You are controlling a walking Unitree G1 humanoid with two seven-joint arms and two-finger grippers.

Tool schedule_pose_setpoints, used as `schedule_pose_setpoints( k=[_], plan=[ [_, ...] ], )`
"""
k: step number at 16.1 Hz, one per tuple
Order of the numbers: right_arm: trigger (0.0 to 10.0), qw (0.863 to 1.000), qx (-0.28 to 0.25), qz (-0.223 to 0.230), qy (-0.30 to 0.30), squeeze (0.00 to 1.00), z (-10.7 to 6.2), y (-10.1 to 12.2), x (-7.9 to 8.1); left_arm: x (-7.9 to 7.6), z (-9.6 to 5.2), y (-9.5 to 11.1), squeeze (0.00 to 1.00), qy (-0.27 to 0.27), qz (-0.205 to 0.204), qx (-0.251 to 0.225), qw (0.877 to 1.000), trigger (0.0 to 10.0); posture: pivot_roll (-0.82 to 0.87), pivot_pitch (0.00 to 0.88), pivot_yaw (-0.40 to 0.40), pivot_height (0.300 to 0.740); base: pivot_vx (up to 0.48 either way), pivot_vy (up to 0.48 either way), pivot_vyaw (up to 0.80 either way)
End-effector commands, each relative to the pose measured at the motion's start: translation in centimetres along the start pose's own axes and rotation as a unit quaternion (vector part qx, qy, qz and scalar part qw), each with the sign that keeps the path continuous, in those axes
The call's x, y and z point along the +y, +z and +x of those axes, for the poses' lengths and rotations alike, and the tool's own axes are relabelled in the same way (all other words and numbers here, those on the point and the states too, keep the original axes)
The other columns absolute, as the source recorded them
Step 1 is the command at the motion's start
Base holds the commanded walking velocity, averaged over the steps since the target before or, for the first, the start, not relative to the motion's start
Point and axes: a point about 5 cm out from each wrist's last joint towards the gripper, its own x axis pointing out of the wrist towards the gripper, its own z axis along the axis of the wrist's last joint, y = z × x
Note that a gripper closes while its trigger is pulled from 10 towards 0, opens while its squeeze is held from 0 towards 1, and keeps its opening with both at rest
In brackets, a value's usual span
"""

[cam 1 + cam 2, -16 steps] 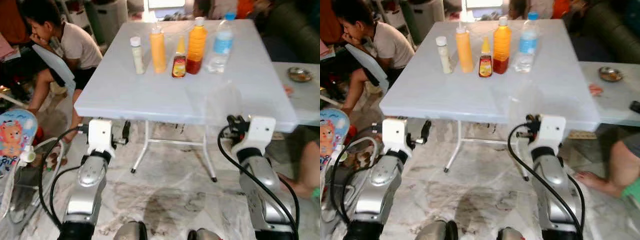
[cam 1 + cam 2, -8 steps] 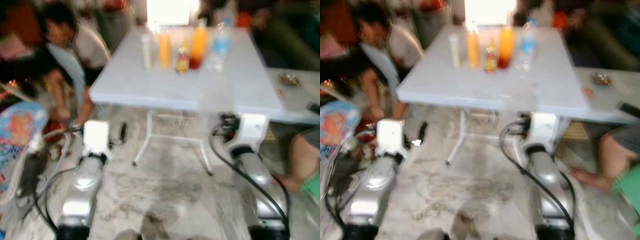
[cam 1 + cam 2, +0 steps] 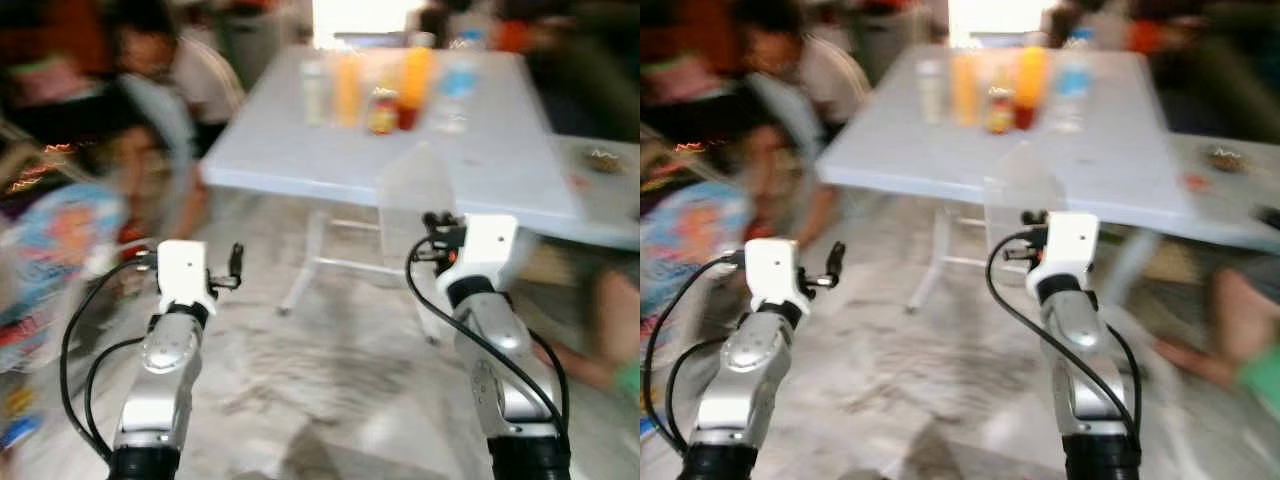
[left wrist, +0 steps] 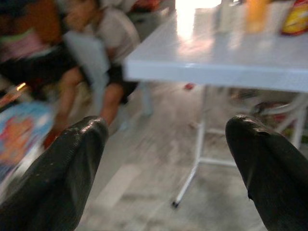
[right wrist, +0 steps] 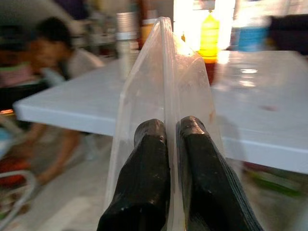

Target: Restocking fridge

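My right gripper (image 5: 172, 127) is shut on the edge of a clear plastic container (image 5: 144, 82), which stands up in front of the white table (image 3: 480, 160). The container (image 3: 415, 185) also shows above my right wrist in the head views. My left gripper (image 4: 166, 139) is open and holds nothing, held out low before the table's left corner. On the table's far side stand a pale bottle (image 3: 313, 80), an orange bottle (image 3: 347, 88), a small sauce bottle (image 3: 381, 110), a juice bottle (image 3: 413, 85) and a water bottle (image 3: 455, 90). All views are blurred.
A person (image 3: 190, 70) sits on a chair left of the table. Someone's leg (image 3: 610, 330) lies on the floor at the right. A blue child's seat (image 3: 60, 240) stands at the left. Marble floor (image 3: 320, 400) lies open between my arms.
The whole picture has shifted and blurred, so the camera has moved. Both arms have moved a little, and the right gripper still holds the clear container.
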Motion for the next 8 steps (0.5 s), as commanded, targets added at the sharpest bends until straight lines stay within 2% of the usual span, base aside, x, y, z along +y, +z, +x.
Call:
schedule_pose_setpoints(
  k=[1, 8],
  plan=[
    [10.0, 1.0, -0.009, -0.004, 0.004, 0.0, 0.0, 0.32, 0.09, -0.64, -0.22, 0.22, 0.0, -0.029, 0.012, -0.005, 0.999, 10.0, -0.07, 0.009, 0.057, 0.74, 0.0, 0.0, 0.8],
    [10.0, 1.0, -0.005, 0.005, 0.008, 0.0, 0.1, 0.19, -0.04, -0.17, -0.1, 0.37, 0.0, -0.011, 0.02, -0.015, 1.0, 10.0, -0.06, 0.01, 0.055, 0.74, 0.0, 0.0, 0.8]
  ],
)
